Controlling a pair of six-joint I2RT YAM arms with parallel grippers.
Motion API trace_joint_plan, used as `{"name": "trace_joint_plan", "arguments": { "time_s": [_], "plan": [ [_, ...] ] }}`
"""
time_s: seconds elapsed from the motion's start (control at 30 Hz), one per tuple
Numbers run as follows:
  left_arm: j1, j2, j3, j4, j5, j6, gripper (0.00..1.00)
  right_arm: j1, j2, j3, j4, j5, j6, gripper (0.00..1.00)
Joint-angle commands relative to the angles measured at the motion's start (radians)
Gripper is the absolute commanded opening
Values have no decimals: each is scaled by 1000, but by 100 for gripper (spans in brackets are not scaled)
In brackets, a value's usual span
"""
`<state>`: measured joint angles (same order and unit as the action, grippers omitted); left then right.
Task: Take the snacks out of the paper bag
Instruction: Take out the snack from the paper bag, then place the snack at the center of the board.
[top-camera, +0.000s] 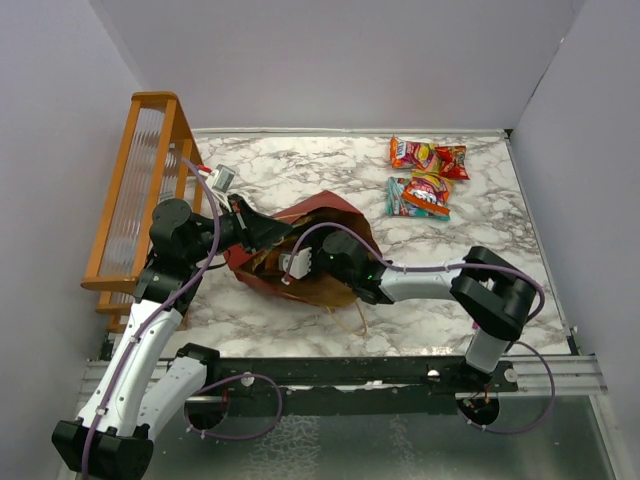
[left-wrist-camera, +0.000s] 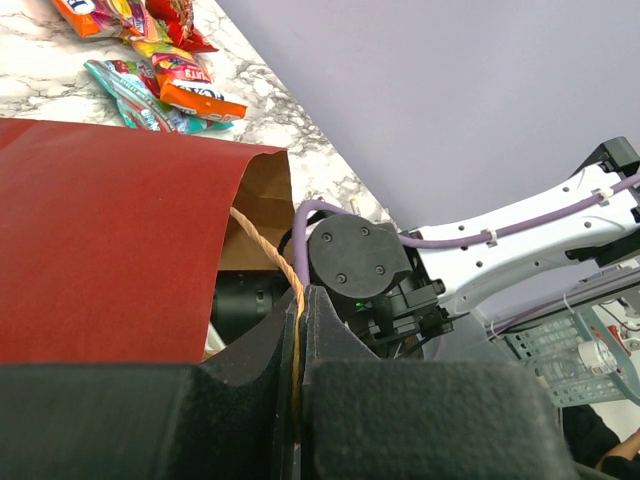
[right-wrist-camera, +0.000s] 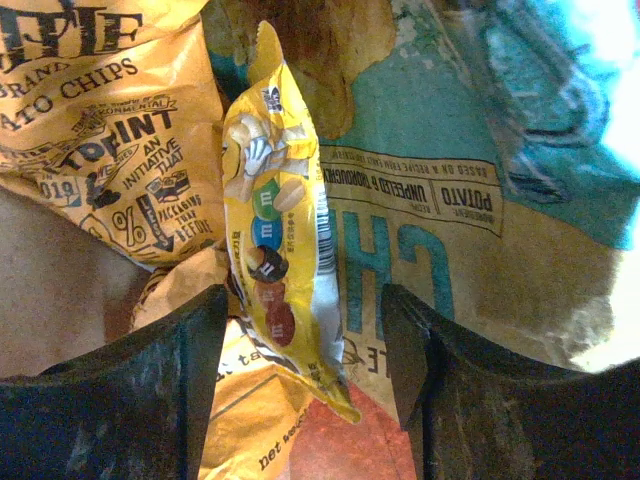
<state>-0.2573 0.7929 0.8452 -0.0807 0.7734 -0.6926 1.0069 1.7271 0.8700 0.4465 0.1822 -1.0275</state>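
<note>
The left arm (top-camera: 150, 330) reaches up and over to the left end of the paper bag (top-camera: 330, 212). Its tool (left-wrist-camera: 300, 300) is squeezed tight on the bag's thin tan handle (left-wrist-camera: 268, 245) and holds that edge up. The right arm (top-camera: 430, 283) bends in from the right side, and its front end is deep inside the bag's mouth.

In the right wrist view, the right tool (right-wrist-camera: 305, 300) has its two dark fingers apart. A yellow candy pack (right-wrist-camera: 285, 230) sits between them. There is a gap on the right side, so the pack is not pinched.

A yellow chip bag (right-wrist-camera: 110, 120) lies to the left of the candy pack and a teal chip bag (right-wrist-camera: 450, 230) lies behind it on the right. They crowd close around it.

The paper bag lies on its side in the middle of the worktop (top-camera: 300, 170), stretched mostly left to right, with its mouth turned to the right arm. The candy pack's long side runs the same way as the fingers.

A few snacks (top-camera: 425, 178) lie out on the worktop at the back, right of centre, well apart from the bag. An orange wooden rack (top-camera: 140, 190) stands at the left.
</note>
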Motion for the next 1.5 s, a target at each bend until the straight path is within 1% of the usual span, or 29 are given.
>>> {"name": "trace_joint_plan", "arguments": {
  "time_s": [0.0, 0.13, 0.27, 0.4, 0.47, 0.63, 0.7, 0.8, 0.9, 0.97, 1.0, 1.07, 1.1, 1.17, 1.23, 1.27, 1.37, 1.4, 1.43, 1.47],
  "plan": [
    [-2, -11, 42, 16, -8, 15, 0, 2, 67, 56, 74, 47, -32, 54],
    [-2, -12, 41, 16, -9, 17, 0, 2, 96, 72, 62, 83, -31, 39],
    [-2, -5, 40, 15, -7, 16, 0, 2, 71, 68, 50, 80, -24, 31],
    [-2, -3, 47, 14, -8, 19, 0, 2, -13, 75, -53, 31, 34, 23],
    [-2, -1, 47, 14, -8, 19, 0, 2, -77, 86, -155, -13, 74, 20],
    [-2, 1, 44, 13, -13, 24, 0, 4, -238, 87, -425, -168, 232, 20],
    [-1, 4, 42, 15, -13, 25, 0, 2, -316, 75, -498, -215, 299, 20],
    [-1, 13, 46, 20, -10, 26, 0, 3, -465, 49, -604, -304, 391, 20],
    [-2, 25, 52, 22, -5, 29, 0, 2, -631, 53, -722, -449, 480, 21],
    [-2, 32, 54, 21, -5, 32, 0, 3, -733, 72, -780, -553, 535, 24],
    [-1, 32, 55, 21, -7, 33, 0, 3, -777, 85, -793, -581, 566, 24],
    [-2, 36, 54, 21, -12, 32, 0, 2, -853, 119, -786, -587, 618, 24],
    [-2, 36, 52, 24, -15, 30, 0, 2, -888, 128, -760, -555, 640, 23],
    [-2, 35, 43, 34, -18, 21, 0, 2, -949, 127, -666, -426, 671, 15],
    [0, 34, 39, 43, -18, 12, 0, 2, -988, 99, -522, -211, 677, 10],
    [-2, 32, 37, 43, -19, 9, 0, 3, -995, 77, -451, -96, 659, 9],
    [-1, 27, 40, 22, -31, 14, 0, 2, -948, 13, -216, 233, 480, 13],
    [-1, 24, 43, 13, -35, 14, 0, 2, -908, -4, -130, 389, 390, 16],
    [-2, 22, 46, 7, -39, 16, 0, 0, -860, -39, 17, 484, 262, 19],
    [-2, 20, 47, 1, -43, 17, 0, -9, -778, -73, 194, 552, 114, 19]
  ]
}}
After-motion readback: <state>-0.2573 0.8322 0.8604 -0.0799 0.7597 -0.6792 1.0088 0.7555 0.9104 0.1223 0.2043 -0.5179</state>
